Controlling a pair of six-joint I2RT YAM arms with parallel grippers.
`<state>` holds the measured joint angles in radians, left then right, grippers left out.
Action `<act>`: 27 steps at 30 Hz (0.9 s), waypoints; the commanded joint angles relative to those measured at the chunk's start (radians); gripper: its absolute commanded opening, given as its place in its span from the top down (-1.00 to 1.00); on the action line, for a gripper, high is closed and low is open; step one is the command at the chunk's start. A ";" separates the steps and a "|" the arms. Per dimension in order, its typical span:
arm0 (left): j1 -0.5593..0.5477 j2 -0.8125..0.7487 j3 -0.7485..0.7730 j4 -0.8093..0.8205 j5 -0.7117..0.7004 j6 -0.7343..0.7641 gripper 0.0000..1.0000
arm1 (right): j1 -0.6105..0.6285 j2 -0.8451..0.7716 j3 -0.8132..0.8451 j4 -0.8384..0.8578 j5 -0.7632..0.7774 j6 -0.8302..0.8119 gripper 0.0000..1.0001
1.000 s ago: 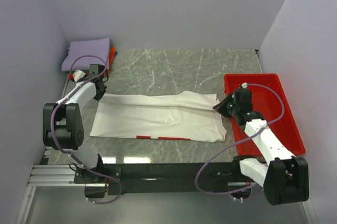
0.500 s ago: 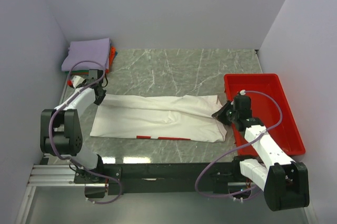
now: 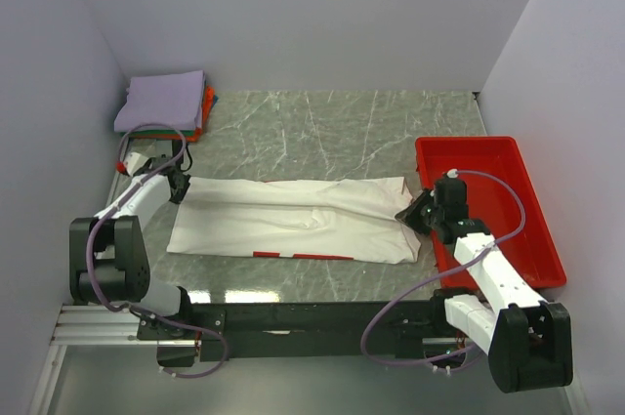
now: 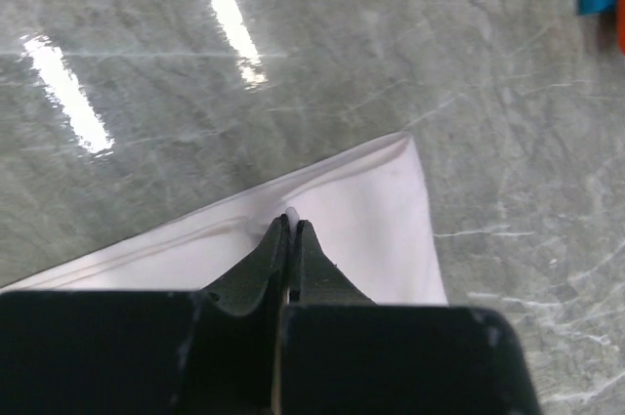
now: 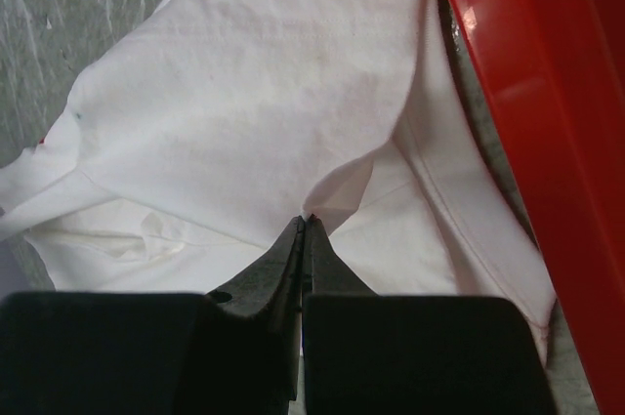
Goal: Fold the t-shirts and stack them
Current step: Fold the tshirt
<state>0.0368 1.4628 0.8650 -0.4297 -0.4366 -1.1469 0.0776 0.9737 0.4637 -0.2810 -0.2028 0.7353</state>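
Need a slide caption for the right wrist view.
Right gripper shut on the white t-shirt, beside the red tray.

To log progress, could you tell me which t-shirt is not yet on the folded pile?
The white t-shirt, stretched across the table; the others sit in the pile at the far-left corner.

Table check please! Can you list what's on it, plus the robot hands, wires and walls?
Surface: grey marbled table.
Job's things: white shirt laid out mid-table, red print at its near edge; folded shirts stacked at the far left corner, lavender on top.
Clutter: red tray at right, nothing seen inside.
Grippers: left gripper shut on the shirt's far left corner; right gripper shut on its right end.
Cables: purple cables looping off both arms.
Surroundings: pale walls.
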 commanded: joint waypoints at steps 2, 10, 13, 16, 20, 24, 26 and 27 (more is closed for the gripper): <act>0.023 -0.041 -0.030 0.042 0.024 -0.017 0.99 | -0.016 -0.004 -0.003 -0.001 0.017 -0.010 1.00; 0.037 -0.065 -0.090 0.120 0.093 0.007 0.50 | -0.016 0.016 -0.010 0.017 -0.036 -0.024 0.60; 0.043 -0.122 -0.109 0.143 0.105 0.018 -0.02 | -0.016 -0.029 0.001 -0.006 -0.046 -0.040 -0.07; 0.043 -0.173 -0.110 0.149 0.121 0.033 -0.09 | -0.013 -0.075 0.032 -0.036 -0.052 -0.063 -0.23; 0.035 -0.197 -0.084 0.143 0.144 0.068 -0.07 | 0.014 -0.089 0.084 -0.053 -0.002 -0.085 -0.24; -0.020 -0.174 -0.057 0.143 0.132 0.084 0.05 | 0.073 0.003 0.150 -0.037 0.048 -0.089 -0.23; -0.073 -0.145 -0.035 0.138 0.118 0.084 0.14 | 0.115 0.052 0.205 -0.030 0.094 -0.083 -0.23; -0.090 -0.107 -0.009 0.141 0.110 0.087 0.19 | 0.164 0.109 0.228 -0.030 0.145 -0.083 -0.23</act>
<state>0.0063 1.3045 0.7753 -0.3115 -0.3161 -1.0882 0.1677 1.0050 0.6086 -0.3332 -0.1658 0.6682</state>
